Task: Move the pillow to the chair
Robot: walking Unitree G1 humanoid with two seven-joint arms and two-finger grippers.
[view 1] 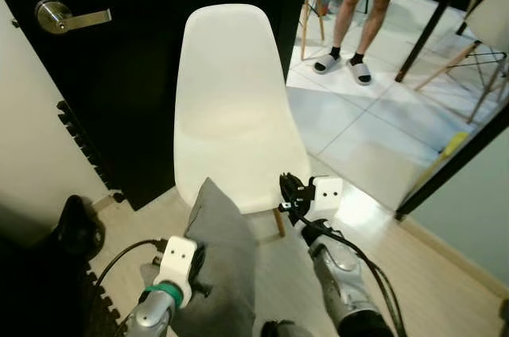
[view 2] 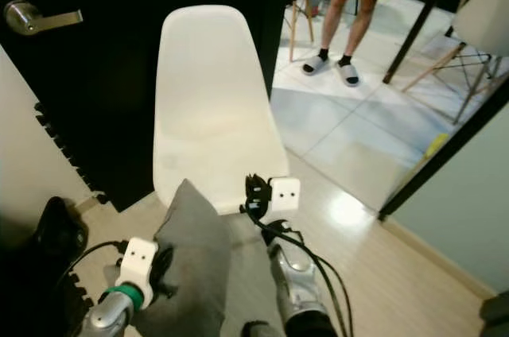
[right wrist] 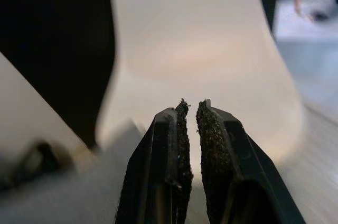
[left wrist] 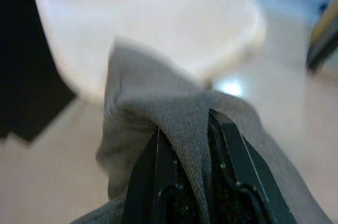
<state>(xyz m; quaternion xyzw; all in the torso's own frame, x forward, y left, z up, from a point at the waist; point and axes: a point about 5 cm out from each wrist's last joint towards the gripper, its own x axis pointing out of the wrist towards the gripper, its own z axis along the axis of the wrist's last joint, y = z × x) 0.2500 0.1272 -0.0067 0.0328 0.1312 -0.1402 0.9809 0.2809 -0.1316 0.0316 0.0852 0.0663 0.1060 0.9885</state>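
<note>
Grey pillow (view 1: 219,253) is held up in front of the robot, its top corner level with the front edge of the white chair (view 1: 231,114) seat, not yet resting on it. Left gripper (left wrist: 193,145) is clamped on a fold of the fabric; the left wrist view shows the cloth bunched and pinched between the two black fingers (left wrist: 232,150). Right gripper (right wrist: 190,115) hovers just beside the pillow's right side, pointed at the seat, fingers nearly closed with a thin gap between the pads and nothing in them. Judgement: pillow is light and soft, a woven cover that creases under the pinch; it sags and will swing from a single hold, so a grip on a thick fold near an edge, with a second hold opposite, should keep it steadier. Not fragile, not slippery. Chair is a smooth moulded shell, and the pillow could slide on it. Behind the chair a black door (view 1: 135,75) with a metal lever handle (view 1: 67,15); a person's legs (view 1: 354,15) in sandals on the tiled floor (view 1: 358,130) beyond. No brand, label or writing readable on pillow or chair.
</note>
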